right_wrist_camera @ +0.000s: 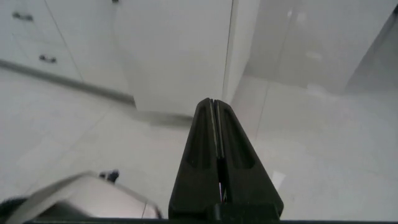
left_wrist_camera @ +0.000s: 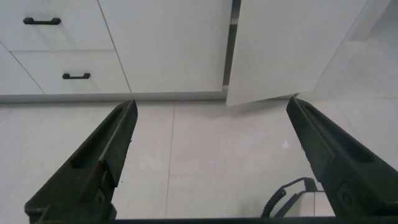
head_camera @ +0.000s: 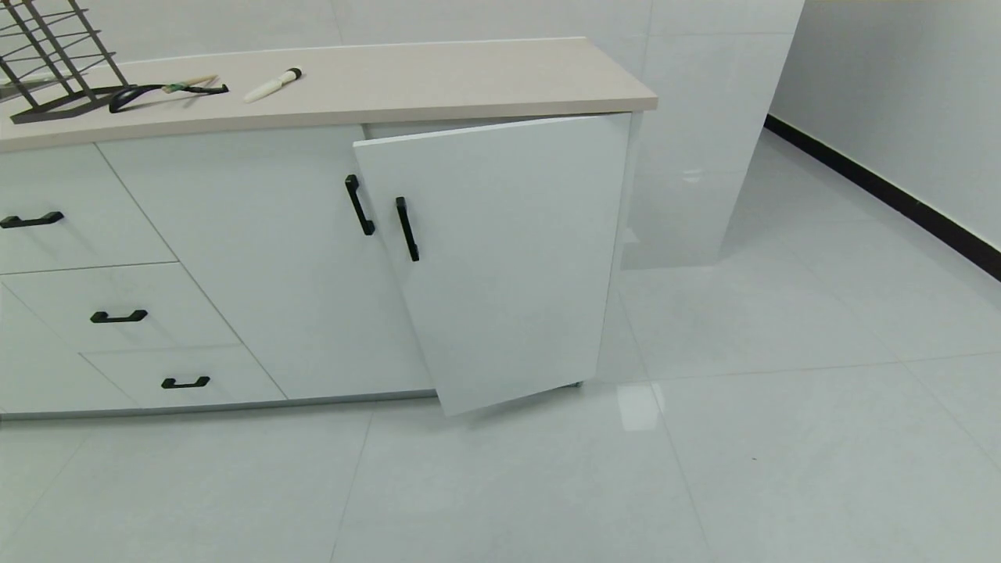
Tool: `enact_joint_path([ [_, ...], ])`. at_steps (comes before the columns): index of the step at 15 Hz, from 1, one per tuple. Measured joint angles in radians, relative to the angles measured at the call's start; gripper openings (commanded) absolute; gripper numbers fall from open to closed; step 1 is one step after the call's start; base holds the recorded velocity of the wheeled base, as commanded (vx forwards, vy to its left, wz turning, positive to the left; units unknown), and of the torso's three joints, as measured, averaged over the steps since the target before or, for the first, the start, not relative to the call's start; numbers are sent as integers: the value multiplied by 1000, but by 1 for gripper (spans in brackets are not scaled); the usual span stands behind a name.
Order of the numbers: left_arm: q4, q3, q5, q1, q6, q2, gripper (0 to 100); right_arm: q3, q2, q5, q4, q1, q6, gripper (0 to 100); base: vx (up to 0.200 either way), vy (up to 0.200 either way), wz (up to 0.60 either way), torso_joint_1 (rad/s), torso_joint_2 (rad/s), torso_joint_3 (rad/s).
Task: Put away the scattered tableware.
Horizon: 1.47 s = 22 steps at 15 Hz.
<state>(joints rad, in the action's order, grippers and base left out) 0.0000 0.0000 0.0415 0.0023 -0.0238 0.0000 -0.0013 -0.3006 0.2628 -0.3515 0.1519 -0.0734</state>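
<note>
On the desk [head_camera: 438,78], all left of the ajar cabinet door [head_camera: 500,258]: wire rack [head_camera: 47,66] farthest from the door, then black utensil [head_camera: 133,92], then white utensil [head_camera: 270,84] nearest the door. Back from the door, out of the head camera's view, left gripper spread wide, empty. Also out of the head camera's view, right gripper closed, holding nothing.

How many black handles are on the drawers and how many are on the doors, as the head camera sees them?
Drawer handles: 3
Door handles: 2
Total: 5
</note>
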Motion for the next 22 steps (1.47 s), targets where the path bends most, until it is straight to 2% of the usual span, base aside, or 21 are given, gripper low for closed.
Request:
enact_joint_path([
  [2,0,0,0,0,-1,0,100,1,116,-17,169,-12,5,0,0,0,0,0,0,0],
  [3,0,0,0,0,3,0,100,1,146,-79,216,-16,6,0,0,0,0,0,0,0],
  [4,0,0,1,0,8,0,100,1,168,-204,256,-17,7,0,0,0,0,0,0,0],
  [6,0,0,1,0,8,0,100,1,190,-359,288,-20,2,0,0,0,0,0,0,0],
  [10,0,0,1,0,5,0,100,1,204,-431,292,-23,-27,0,0,50,0,2,2,-2],
  [13,0,0,1,0,6,0,100,-2,208,-428,299,-90,-69,0,133,133,0,2,2,0],
  [15,0,0,1,0,6,0,100,-4,225,-323,300,-127,-133,0,0,0,0,0,0,0],
  [17,0,0,3,-1,1,0,100,-5,237,-171,300,-133,-86,0,0,0,0,0,0,0],
  [18,0,0,3,-1,2,0,100,-6,238,-155,299,-133,-58,0,0,0,0,0,0,0],
  [21,0,0,2,0,1,0,100,-4,249,-310,299,-131,-19,0,0,0,0,0,0,0],
  [22,0,0,3,-1,2,0,100,-4,259,-296,299,-135,-17,0,0,0,0,0,0,0],
])
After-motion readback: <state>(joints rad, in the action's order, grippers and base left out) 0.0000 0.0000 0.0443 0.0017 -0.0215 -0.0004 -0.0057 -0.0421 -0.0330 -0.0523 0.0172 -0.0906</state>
